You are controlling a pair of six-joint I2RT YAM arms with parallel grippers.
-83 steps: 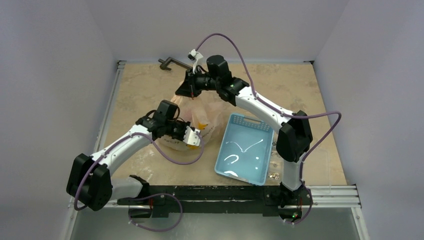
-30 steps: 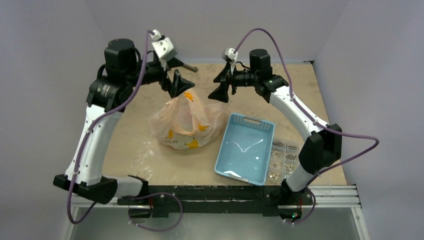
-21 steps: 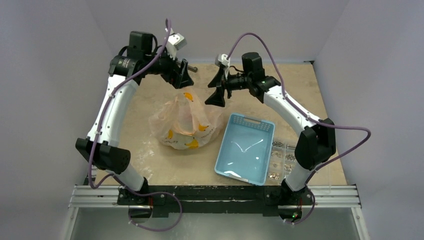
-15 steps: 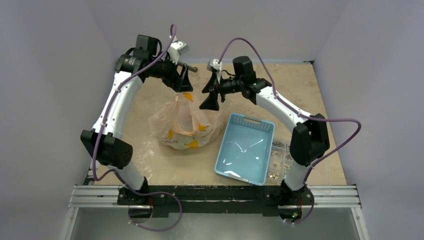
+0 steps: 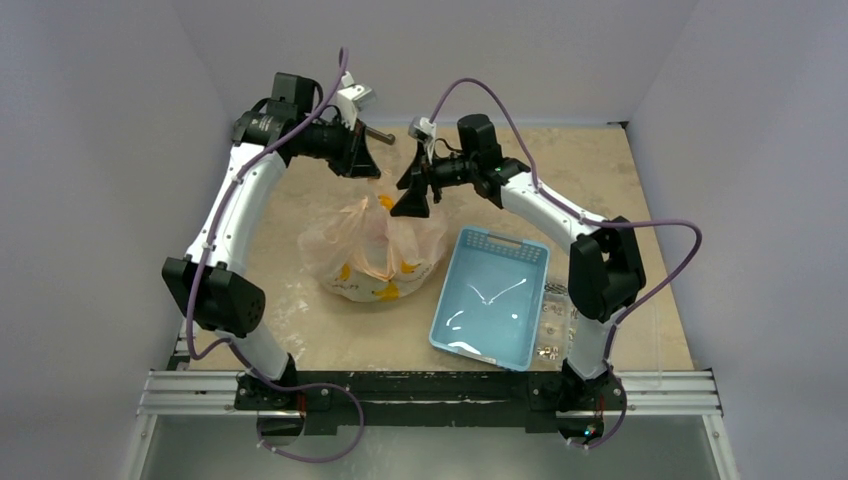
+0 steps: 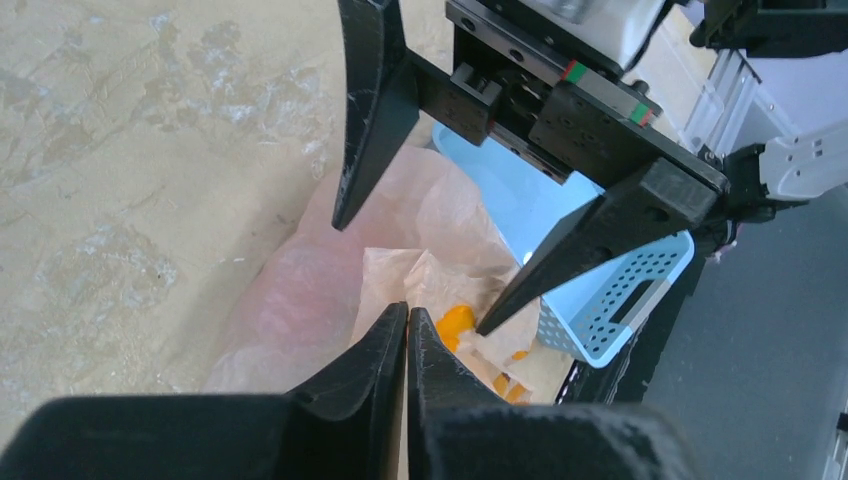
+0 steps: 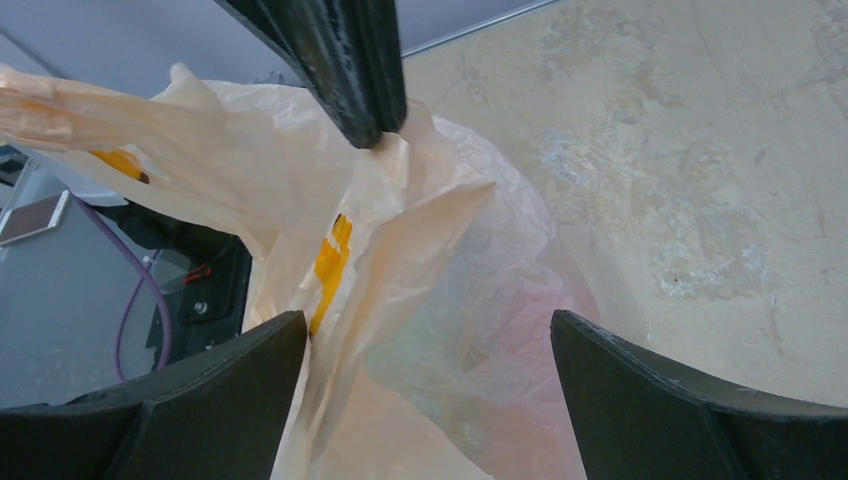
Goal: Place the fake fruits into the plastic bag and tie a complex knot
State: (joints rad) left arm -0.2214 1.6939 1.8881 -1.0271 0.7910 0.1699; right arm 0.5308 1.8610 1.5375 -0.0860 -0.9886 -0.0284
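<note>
left claw [image 6: 406,320] fingers pressed together, looks pinched on a fold at the peak of the plastic bag [image 5: 345,255], which sits on the table [image 5: 290,180] left of centre. film looks thin, crinkly and slippery, likely tears if yanked; best taken at the loose top or loop handles, not the belly. fake fruits [image 7: 515,400] only a faint pink blur through the film, probably a light load. right claw [image 7: 428,322] spread wide over the bag top, gripping nothing. blue basket [image 5: 507,241] just beside the bag on its right, could snag a swing. small metal bits [image 5: 565,318] further right, out of the way.
</note>
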